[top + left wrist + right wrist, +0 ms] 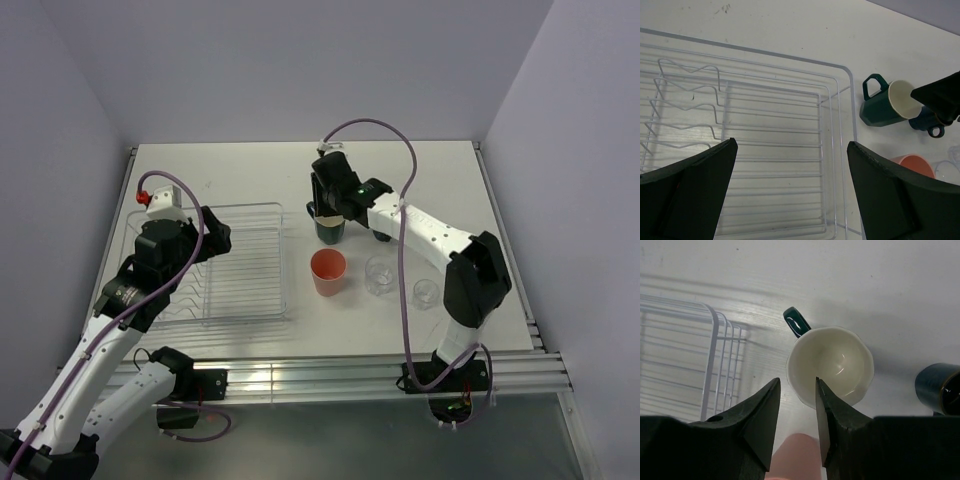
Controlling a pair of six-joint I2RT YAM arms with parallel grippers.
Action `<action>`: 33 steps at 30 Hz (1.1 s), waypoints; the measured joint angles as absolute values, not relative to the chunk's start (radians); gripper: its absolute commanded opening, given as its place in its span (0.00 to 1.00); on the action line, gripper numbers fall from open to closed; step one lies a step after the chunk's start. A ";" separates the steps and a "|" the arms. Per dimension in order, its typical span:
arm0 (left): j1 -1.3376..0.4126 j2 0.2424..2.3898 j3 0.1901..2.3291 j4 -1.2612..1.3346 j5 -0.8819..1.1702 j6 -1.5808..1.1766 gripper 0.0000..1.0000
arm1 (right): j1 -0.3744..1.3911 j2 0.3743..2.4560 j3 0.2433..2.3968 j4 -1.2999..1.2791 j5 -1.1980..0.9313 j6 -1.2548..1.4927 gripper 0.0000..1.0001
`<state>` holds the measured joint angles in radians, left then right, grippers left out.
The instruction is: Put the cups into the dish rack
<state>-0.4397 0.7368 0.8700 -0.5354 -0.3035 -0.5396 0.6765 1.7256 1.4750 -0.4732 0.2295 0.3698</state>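
Note:
The dark teal mug [832,362] with a cream inside stands upright on the table, right of the dish rack [245,300]. My right gripper [797,382] is open and hovers over the mug's rim, one finger above the inside and one outside the wall. It holds nothing. The navy mug [940,385] sits just right of the teal one. The salmon-pink tumbler [328,272] stands in front of it. Two clear glasses [380,275] [425,292] stand to the right. My left gripper [792,150] is open and empty above the rack [765,100].
The rack holds no cups; a wire divider [687,100] stands at its left side. The right arm's cable [405,250] loops over the glasses. Walls close in on the table at the back and both sides.

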 measured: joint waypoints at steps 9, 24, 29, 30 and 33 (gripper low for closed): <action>-0.440 0.737 0.870 -0.535 -0.301 -0.539 0.99 | 0.715 1.817 1.526 -0.523 0.251 0.369 0.40; -0.440 0.749 0.870 -0.536 -0.294 -0.538 0.99 | 0.727 1.933 1.624 -0.598 0.307 0.372 0.40; -0.440 0.750 0.870 -0.536 -0.294 -0.537 0.99 | 0.727 1.978 1.650 -0.606 0.314 0.368 0.38; -0.440 0.750 0.870 -0.536 -0.294 -0.537 0.99 | 0.727 1.986 1.651 -0.607 0.314 0.368 0.37; -0.440 0.750 0.870 -0.536 -0.294 -0.537 0.99 | 0.727 2.003 1.651 -0.614 0.314 0.364 0.36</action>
